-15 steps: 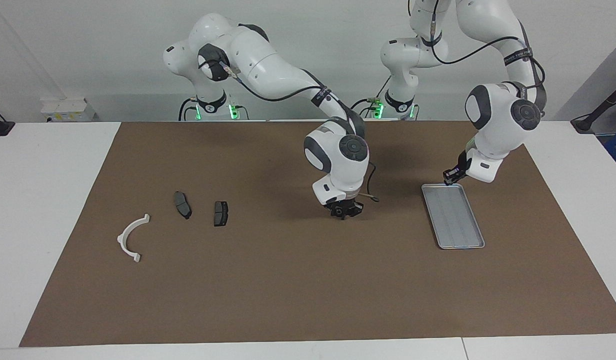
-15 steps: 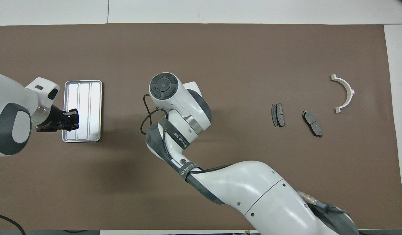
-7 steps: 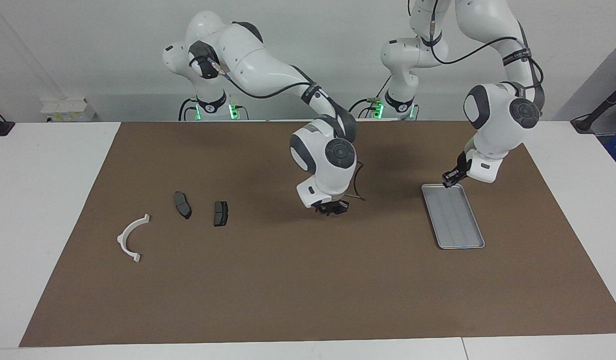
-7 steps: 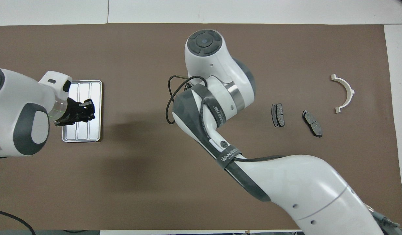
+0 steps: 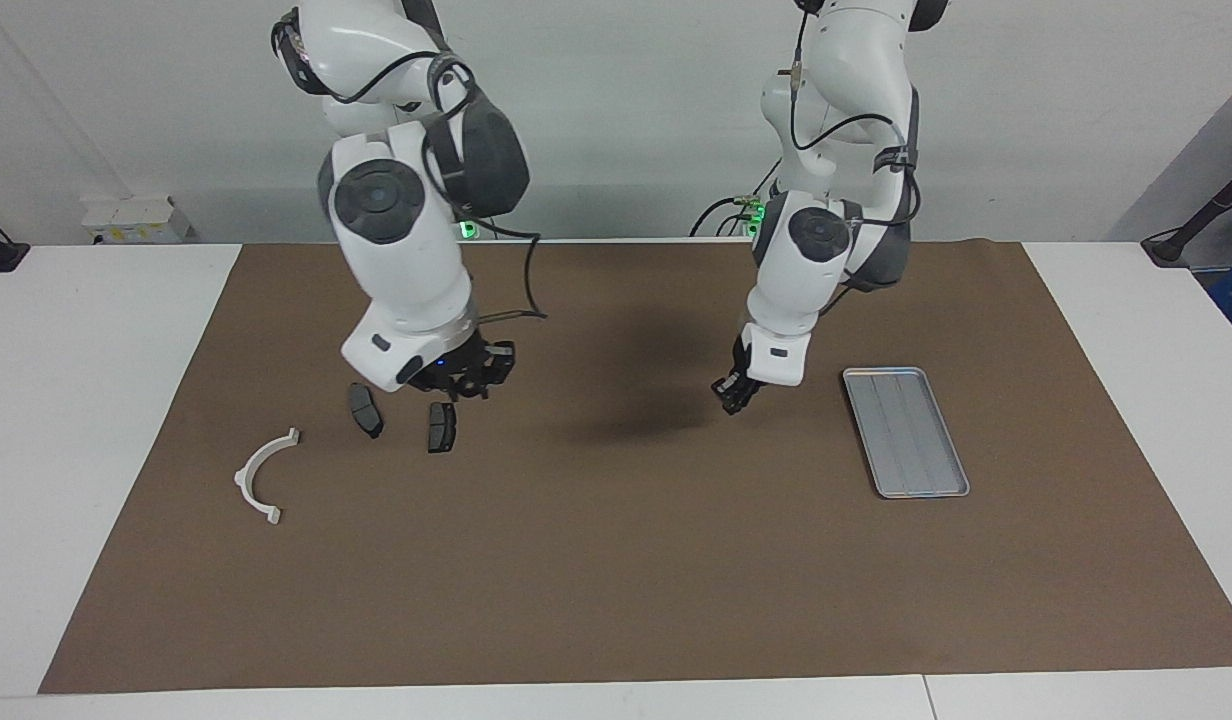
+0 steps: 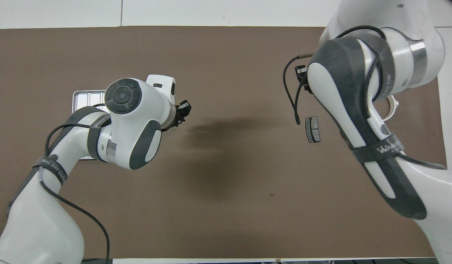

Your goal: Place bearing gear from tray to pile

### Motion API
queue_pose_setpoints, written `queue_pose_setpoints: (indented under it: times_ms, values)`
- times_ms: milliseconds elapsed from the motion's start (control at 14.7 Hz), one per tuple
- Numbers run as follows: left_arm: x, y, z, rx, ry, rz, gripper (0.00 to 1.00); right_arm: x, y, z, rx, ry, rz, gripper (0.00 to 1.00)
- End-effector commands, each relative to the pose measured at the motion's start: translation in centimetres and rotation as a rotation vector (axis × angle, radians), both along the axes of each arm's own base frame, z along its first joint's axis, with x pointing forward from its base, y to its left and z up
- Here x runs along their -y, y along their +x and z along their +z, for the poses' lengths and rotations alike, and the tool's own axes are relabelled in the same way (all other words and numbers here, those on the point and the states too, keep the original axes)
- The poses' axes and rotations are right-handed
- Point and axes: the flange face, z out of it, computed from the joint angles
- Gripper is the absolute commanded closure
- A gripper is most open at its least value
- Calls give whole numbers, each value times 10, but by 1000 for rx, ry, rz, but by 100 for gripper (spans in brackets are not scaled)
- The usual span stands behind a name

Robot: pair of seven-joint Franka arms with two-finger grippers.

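The right pincer (image 5: 473,378) hangs over the pile, well above the two dark pads (image 5: 441,427), its fingers nearly together; whether it grips the bearing gear, which shows in neither view, cannot be told. The white bracket (image 5: 262,474) lies beside the pads, toward the right arm's end of the brown mat (image 5: 616,580) on the desk. The left pincer (image 5: 733,392), fingertips slightly apart, hangs over bare mat beside the tray (image 5: 906,432)
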Motion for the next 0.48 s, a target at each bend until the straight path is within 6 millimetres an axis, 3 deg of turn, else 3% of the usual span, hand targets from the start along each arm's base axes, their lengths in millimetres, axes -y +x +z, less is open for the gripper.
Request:
queue_pose_setpoints:
  times_ms: [0,205,409]
  values:
    - [37,14,-32,9,-2,6,100,46,8,-20,20,-9,131,100]
    - [43,8,-38,0,5,14,100,93,10,-73,82,0,185,100]
    - [49,-3,-47,-18,17,-2,100,104,4,-122,151,-16,192,100]
